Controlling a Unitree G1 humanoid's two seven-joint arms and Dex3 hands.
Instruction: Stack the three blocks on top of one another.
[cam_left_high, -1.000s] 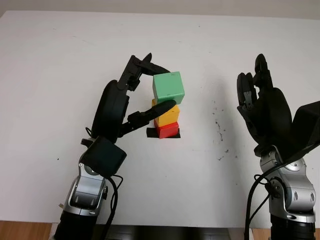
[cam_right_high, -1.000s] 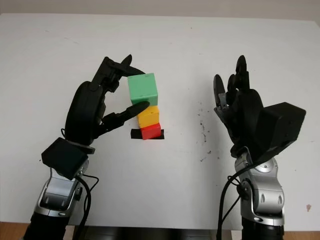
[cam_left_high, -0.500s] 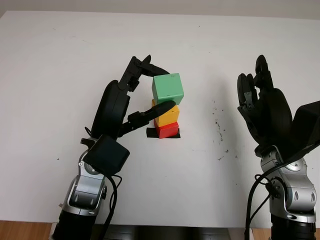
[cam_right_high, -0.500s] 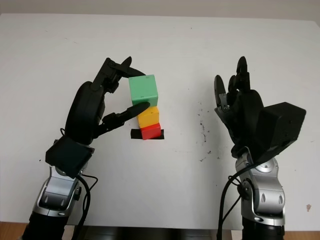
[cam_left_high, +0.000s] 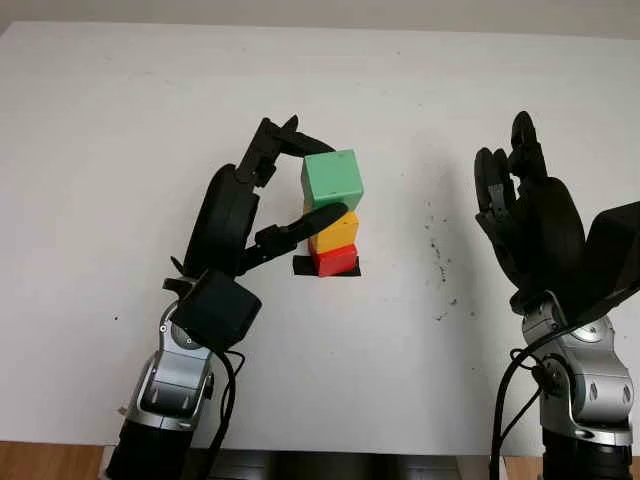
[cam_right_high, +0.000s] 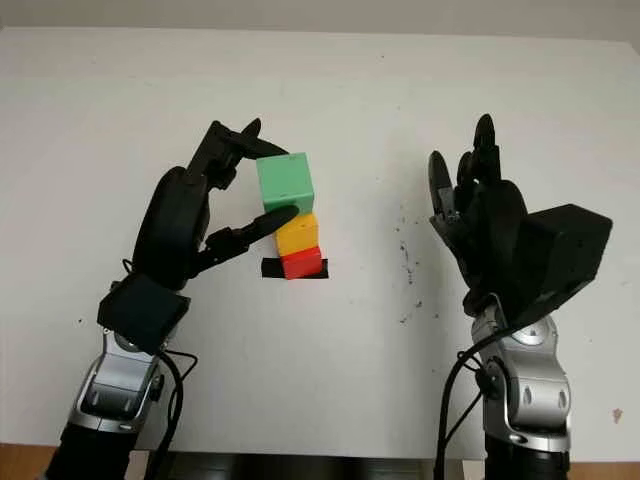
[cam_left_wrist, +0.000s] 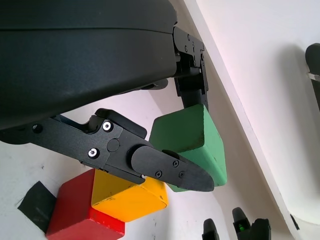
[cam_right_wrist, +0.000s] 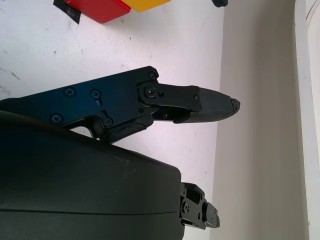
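Observation:
A red block (cam_left_high: 334, 261) sits on a black tape mark (cam_left_high: 302, 266) at the table's middle, with a yellow block (cam_left_high: 335, 232) stacked on it. My left hand (cam_left_high: 305, 180) is shut on a green block (cam_left_high: 332, 181), held tilted just above the yellow one. In the left wrist view the green block (cam_left_wrist: 192, 140) is pinched between the fingers (cam_left_wrist: 165, 167), over the yellow block (cam_left_wrist: 127, 197) and red block (cam_left_wrist: 85, 212). My right hand (cam_left_high: 510, 185) is open, raised to the right of the stack.
The white table (cam_left_high: 120, 120) has small dark specks (cam_left_high: 438, 255) between the stack and the right hand. Its front edge runs along the bottom of the head views.
The left hand has shifted the green block slightly left and down, closer over the yellow block. The right hand has not moved.

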